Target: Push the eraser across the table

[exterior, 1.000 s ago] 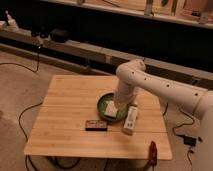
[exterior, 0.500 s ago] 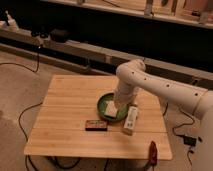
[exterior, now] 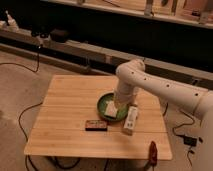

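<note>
A small dark rectangular block (exterior: 96,125), which looks like the eraser, lies flat on the wooden table (exterior: 65,110) near the front middle. My white arm reaches in from the right and bends down over a green bowl (exterior: 104,102). My gripper (exterior: 112,107) hangs at the bowl, just behind and to the right of the dark block, apart from it. A white oblong box (exterior: 131,120) lies on the table right of the bowl, below my arm.
A red-handled tool (exterior: 152,152) sits at the table's front right corner. Cables run over the floor on the left and right. A dark low bench or shelf stands behind the table.
</note>
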### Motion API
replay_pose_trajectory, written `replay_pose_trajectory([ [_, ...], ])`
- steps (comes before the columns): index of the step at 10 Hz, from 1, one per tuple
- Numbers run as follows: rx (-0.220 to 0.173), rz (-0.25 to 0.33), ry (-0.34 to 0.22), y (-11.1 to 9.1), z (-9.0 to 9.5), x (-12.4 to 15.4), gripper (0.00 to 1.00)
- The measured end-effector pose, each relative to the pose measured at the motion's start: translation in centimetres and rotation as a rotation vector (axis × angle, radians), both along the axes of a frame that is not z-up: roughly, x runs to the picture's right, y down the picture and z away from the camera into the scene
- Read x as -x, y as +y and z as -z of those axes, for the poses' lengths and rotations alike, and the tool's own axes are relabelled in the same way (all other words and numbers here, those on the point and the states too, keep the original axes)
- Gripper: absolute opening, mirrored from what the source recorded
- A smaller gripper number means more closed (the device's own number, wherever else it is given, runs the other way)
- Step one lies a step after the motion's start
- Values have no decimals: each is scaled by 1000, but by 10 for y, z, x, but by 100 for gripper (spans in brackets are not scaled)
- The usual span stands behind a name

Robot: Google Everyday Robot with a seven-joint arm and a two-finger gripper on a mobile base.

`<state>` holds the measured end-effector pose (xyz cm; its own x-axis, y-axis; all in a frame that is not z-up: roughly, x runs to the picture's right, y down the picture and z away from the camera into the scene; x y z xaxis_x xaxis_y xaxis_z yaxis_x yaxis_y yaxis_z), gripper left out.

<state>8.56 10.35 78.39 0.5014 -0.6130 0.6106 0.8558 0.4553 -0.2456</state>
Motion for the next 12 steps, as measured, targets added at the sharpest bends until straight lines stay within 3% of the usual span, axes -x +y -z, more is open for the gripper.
replay_pose_trajectory([
  [3, -47, 105, -29, 34, 24, 14, 5],
  [5, -62, 123, -42, 56, 40, 18, 5],
  [9, -64, 124, -44, 62, 41, 20, 5],
  [12, -77, 76, -23, 83, 30, 8, 5],
])
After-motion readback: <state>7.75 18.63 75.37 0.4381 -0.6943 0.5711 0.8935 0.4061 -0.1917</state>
